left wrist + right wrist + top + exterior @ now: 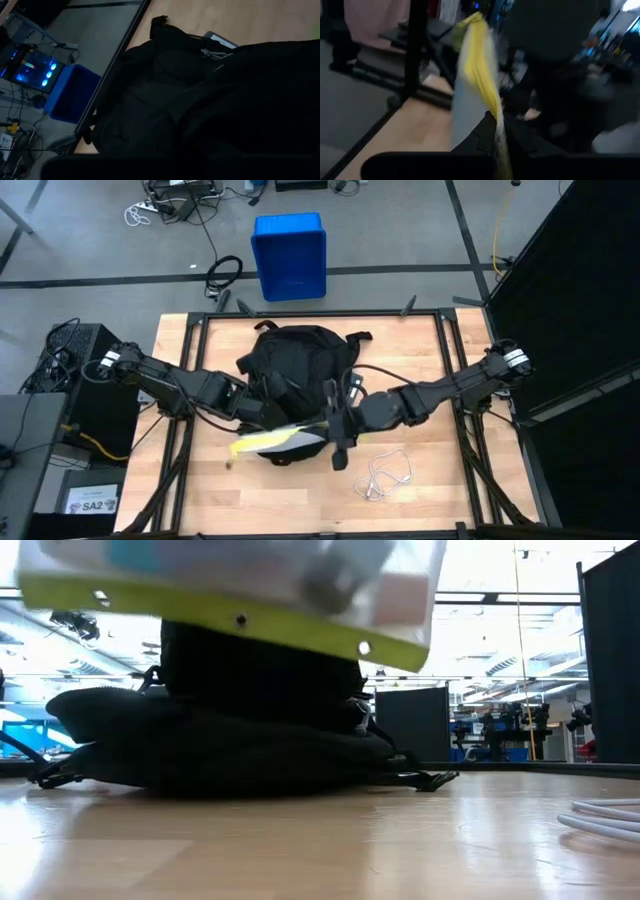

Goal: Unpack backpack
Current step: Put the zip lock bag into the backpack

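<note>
The black backpack (pixel 295 360) lies on the middle of the table, and it also shows in the low view (pixel 230 745) and fills the left wrist view (pixel 210 100). My right gripper (pixel 333 430) is at the backpack's near side, shut on a flat translucent white pouch with a yellow edge (pixel 272 442). The pouch hangs above the table close to the low camera (pixel 230 590). My left gripper (pixel 262 412) is against the backpack's near left part, and the dark fabric hides its fingers. My right gripper pinches the pouch between its two fingers at its yellow-edged right end (pixel 492 112), coming from the table's right. The pouch is lifted clear of the table and sticks out from the fingers toward the table's left (pixel 250 445).
A coiled white cable lies on the near right part of the table (pixel 385 475) (pixel 605 815). A blue bin stands on the floor beyond the far edge (pixel 290 255). Bare wood shows on the near left and far right of the table (pixel 190 490).
</note>
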